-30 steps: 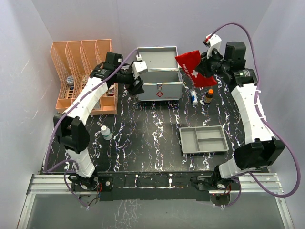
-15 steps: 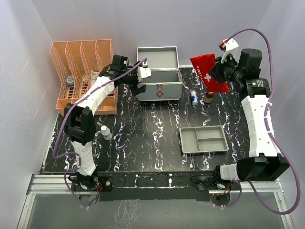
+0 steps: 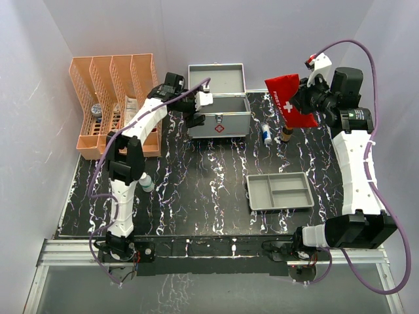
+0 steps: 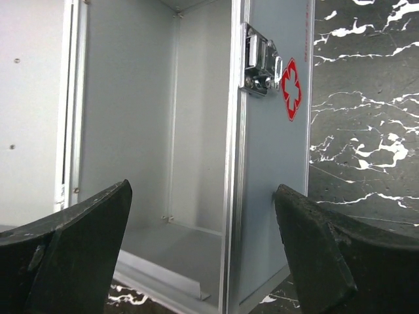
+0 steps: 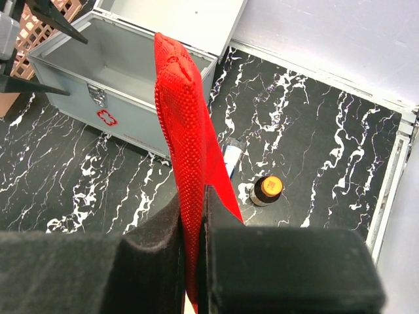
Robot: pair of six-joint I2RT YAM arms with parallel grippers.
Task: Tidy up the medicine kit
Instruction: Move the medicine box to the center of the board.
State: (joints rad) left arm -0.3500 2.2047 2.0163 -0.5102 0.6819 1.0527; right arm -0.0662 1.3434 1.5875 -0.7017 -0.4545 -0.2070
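We see the medicine kit [image 4: 268,163] from top to bottom, and the orange rack's [image 3: 111,72] contents seem too small to name.

Your left hand [image 4: 203,196] gapes wide at the case's [image 3: 222,122] left end; your right hand [image 5: 193,216], raised to the case's right, clamps a red pouch [image 5: 190,131].
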